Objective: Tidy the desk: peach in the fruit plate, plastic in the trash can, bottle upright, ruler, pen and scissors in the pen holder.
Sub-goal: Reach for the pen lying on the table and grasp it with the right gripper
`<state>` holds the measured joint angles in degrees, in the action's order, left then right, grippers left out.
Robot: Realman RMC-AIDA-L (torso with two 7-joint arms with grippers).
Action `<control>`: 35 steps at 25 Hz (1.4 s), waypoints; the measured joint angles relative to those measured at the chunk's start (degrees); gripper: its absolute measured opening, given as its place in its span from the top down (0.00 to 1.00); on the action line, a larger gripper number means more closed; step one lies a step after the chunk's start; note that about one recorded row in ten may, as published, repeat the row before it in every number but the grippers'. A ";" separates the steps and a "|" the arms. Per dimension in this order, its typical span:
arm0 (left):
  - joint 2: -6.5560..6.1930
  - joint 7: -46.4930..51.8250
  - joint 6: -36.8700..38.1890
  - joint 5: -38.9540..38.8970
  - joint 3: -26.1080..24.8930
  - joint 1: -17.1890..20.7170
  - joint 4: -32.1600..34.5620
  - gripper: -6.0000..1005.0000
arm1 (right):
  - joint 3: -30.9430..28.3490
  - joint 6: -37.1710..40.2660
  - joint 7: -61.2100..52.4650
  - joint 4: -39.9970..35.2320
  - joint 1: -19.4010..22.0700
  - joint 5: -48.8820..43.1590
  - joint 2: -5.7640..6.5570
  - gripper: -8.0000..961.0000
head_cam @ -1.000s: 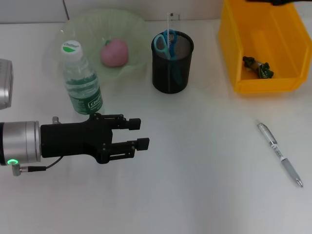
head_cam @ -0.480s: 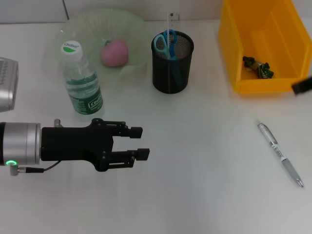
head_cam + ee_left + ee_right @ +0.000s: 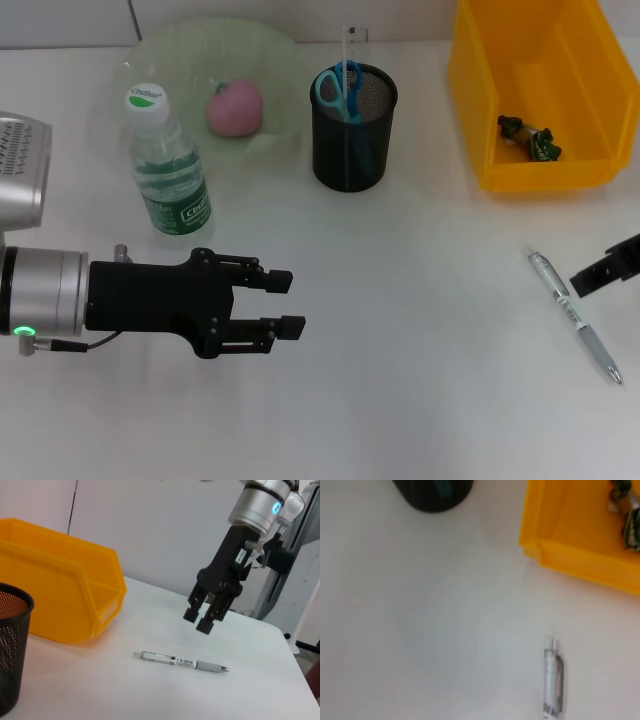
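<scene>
Our right gripper, jaws slightly apart & empty, hangs above the pen for pickup; left gripper, open, idles w/ nothing near the bottle.

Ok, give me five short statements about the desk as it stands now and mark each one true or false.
1. The peach lies in the fruit plate. True.
2. The pen is in the pen holder. False: it lies on the desk.
3. The bottle stands upright. True.
4. The trash can is empty. False: a crumpled wrapper lies inside.
5. The right gripper is above the pen, not touching. True.
</scene>
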<state>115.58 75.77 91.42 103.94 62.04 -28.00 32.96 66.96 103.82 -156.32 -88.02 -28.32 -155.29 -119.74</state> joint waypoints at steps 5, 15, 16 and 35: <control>0.04 -0.02 -0.22 0.15 0.34 0.02 0.18 0.42 | 3.10 -3.46 -0.57 2.54 1.60 -0.36 -0.05 0.46; 0.12 -0.41 -0.53 0.22 0.26 0.20 0.09 0.42 | 7.14 -9.06 -1.54 7.27 2.49 -0.84 -0.13 0.55; 0.13 -0.42 -0.56 0.22 0.24 0.21 0.10 0.42 | 7.51 -9.38 -1.54 7.56 2.54 -0.85 -0.12 0.55; 0.18 -0.12 -0.91 0.21 -0.16 0.04 0.20 0.42 | 9.86 -8.63 -2.09 7.72 3.27 -1.15 -0.08 0.65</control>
<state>115.75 75.65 90.51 104.15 61.88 -27.95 33.15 76.82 95.19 -158.41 -80.30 -25.05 -156.45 -119.83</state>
